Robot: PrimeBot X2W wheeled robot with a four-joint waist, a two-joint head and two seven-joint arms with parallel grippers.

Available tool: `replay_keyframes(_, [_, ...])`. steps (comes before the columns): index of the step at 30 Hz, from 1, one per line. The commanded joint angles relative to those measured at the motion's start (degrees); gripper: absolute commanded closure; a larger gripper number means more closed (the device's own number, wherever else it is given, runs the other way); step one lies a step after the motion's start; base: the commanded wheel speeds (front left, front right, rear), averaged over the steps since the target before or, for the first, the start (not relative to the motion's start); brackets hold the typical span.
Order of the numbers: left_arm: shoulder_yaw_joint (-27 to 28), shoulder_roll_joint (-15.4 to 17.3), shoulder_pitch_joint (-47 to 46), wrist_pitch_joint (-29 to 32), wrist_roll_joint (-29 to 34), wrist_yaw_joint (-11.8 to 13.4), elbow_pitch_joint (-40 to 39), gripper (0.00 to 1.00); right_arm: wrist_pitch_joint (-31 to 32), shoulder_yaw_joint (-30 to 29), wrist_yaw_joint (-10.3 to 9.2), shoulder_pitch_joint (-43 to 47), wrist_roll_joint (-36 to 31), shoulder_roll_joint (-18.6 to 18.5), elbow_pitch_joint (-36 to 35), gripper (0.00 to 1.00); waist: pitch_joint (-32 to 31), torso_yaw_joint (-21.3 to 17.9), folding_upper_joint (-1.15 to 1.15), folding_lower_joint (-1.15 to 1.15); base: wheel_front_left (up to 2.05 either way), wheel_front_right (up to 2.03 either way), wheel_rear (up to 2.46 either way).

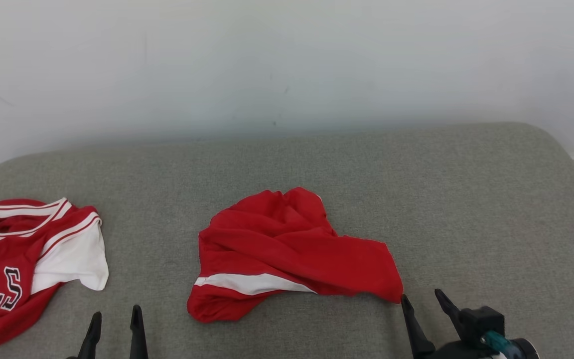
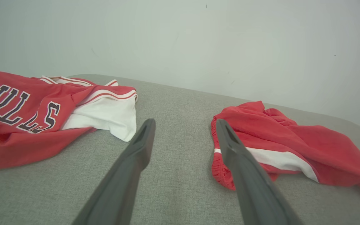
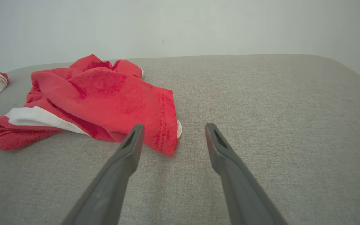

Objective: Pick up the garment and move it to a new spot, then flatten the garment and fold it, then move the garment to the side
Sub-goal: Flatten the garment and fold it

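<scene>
- The right gripper (image 1: 421, 295) has its fingers (image 3: 122, 162) spread wide with nothing between them. One tip sits just beside the near right corner of the shorts (image 1: 287, 249); I cannot tell whether it touches the cloth.
- The left gripper (image 1: 116, 311) is likewise spread and empty. Its fingers (image 2: 136, 150) hang near the shorts' near left end, apart from the cloth.
- The shorts, red with a white stripe, lie crumpled and lapped over themselves on the grey cushion (image 1: 466, 199), between the two grippers and a little beyond them.
- A red and white jersey (image 1: 13, 259) lies rumpled well to the left of the shorts, not touching them.
- From the way the grippers flank them, the shorts look to be the garment meant.
- Nothing of the task looks done: the shorts are not lifted, flat or folded.
- The step in hand seems to be the first pick-up, with the right tip closest to a hold on the hem corner.
- Left to do: the lift and move, the flattening, the fold, then the shift aside.
</scene>
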Motion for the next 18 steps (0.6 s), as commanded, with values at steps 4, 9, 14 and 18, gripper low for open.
replay_keyframes(4, [0.01, -0.31, -1.07, -0.04, 0.36, -0.41, -0.19, 0.00, 4.15, 0.38, -0.15, -4.01, -2.37, -0.06, 4.55, 0.00, 1.29, 0.80, 0.00, 0.00, 0.00, 0.00, 0.00])
replay_keyframes(9, [0.08, -0.43, -1.56, -0.04, 0.54, -0.51, -0.01, 0.00, 6.10, 1.22, -0.15, -7.93, -1.58, -0.07, 11.32, 0.00, 2.37, 1.68, 0.00, 0.00, 0.00, 0.00, 0.00])
replay_keyframes(14, [0.25, -0.50, -2.45, -0.04, 0.61, -0.83, -0.24, 0.00, 4.25, 2.68, -0.15, -11.56, -1.54, -0.07, 17.40, 0.00, 4.23, 2.62, 0.00, 0.00, 0.00, 0.00, 0.00])
replay_keyframes(18, [0.61, -0.54, -3.21, -0.04, 1.00, -1.03, -0.25, 0.00, 1.22, 5.09, -0.15, -15.26, -1.31, -0.06, 22.00, 0.51, 5.52, 2.98, 0.00, 0.00, 0.00, 0.00, 0.00])
